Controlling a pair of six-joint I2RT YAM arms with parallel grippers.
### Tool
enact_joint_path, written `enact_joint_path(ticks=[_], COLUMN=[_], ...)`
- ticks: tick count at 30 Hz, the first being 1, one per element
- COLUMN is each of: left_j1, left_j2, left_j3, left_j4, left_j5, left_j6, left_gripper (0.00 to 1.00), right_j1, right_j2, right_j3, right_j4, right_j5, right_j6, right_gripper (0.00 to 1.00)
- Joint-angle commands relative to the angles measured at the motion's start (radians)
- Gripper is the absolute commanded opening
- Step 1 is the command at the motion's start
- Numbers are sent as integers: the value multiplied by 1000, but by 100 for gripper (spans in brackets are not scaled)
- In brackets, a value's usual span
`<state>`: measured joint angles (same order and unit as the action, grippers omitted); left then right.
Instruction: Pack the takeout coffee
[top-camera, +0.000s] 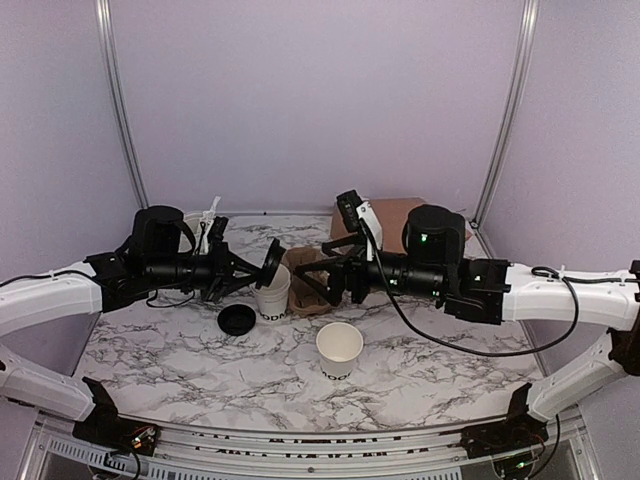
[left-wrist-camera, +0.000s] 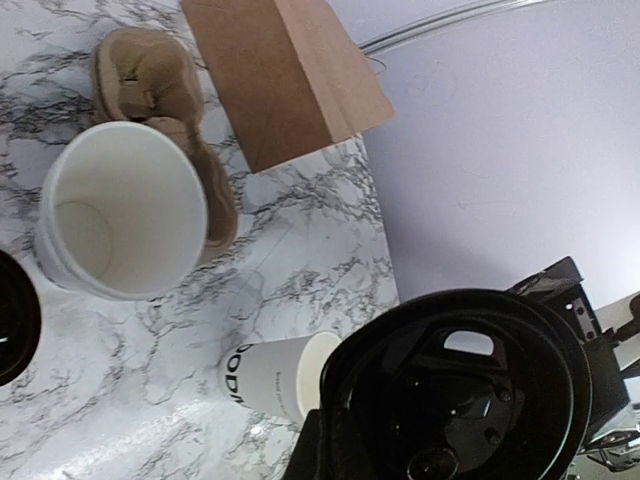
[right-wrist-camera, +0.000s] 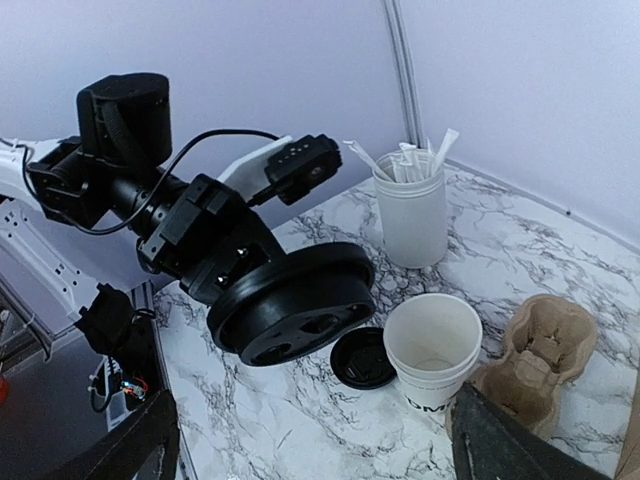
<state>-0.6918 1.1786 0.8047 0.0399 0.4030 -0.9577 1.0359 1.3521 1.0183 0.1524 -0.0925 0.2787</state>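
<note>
Grip noted from overhead: left gripper (top-camera: 260, 265) was clamped on the black lid (top-camera: 271, 262). The lid stood on edge, its face toward the right arm, high up and to one side of the open coffee cup (top-camera: 273, 297). The cup stood uncapped on the marble table (top-camera: 180, 365), just beside the brown cup carrier (top-camera: 312, 285); whether they touched, could not tell. Judgement: lid was being brought to the right gripper for a handover, ahead of seating the cup in the carrier. Left arm was raised, stretched inward, forearm near level. Right gripper (top-camera: 330, 283) hung over the carrier, facing the left one. Second cup (top-camera: 339, 350) and spare lid (top-camera: 237, 320) sat nearer the bases, apart from each other.

Left wrist camera: held lid filled the lower right, hollow underside toward the lens. Cup mouth gaped, no liquid visible. Paper bag (left-wrist-camera: 290, 70) lay beyond the carrier.

Right wrist camera: right fingers were spread wide with nothing between them. The wrist was aimed across at the lid, probably standing by. Tumbler (right-wrist-camera: 410, 215) with cutlery stood behind the cup.
</note>
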Motion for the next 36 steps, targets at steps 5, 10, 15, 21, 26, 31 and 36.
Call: enact_joint_path(ticks=[5,10,15,21,26,31,36], left_j1=[-61,-75,-92,-108,-115,-119,-121], left_j2=[98,125,143,158,170,173,172], left_j3=[175,244,269,281,295,298,299], left_j4=[148,148,149,153,157,158,159], left_j5=[171,217,232,243,249,252,252], left_j6=[-92,-102,-96,-90,-86,-84,-82], left_gripper=[0,0,0,0,0,0,0], right_j1=[4,4,4,6,6,6,6], right_j2=[-160,-185,-153,-116,-89,-71,-55], right_j3=[-204,-279,-255,-215,-185,-165,-155], right_j4=[361,548,586,601,580,562,551], right_j5=[-61,-58,-28,0,-12,-41,-63], right_j6=[-319,-459,-512,-537,-540,-529,-523], right_gripper=[96,96,97,97,97,96,96])
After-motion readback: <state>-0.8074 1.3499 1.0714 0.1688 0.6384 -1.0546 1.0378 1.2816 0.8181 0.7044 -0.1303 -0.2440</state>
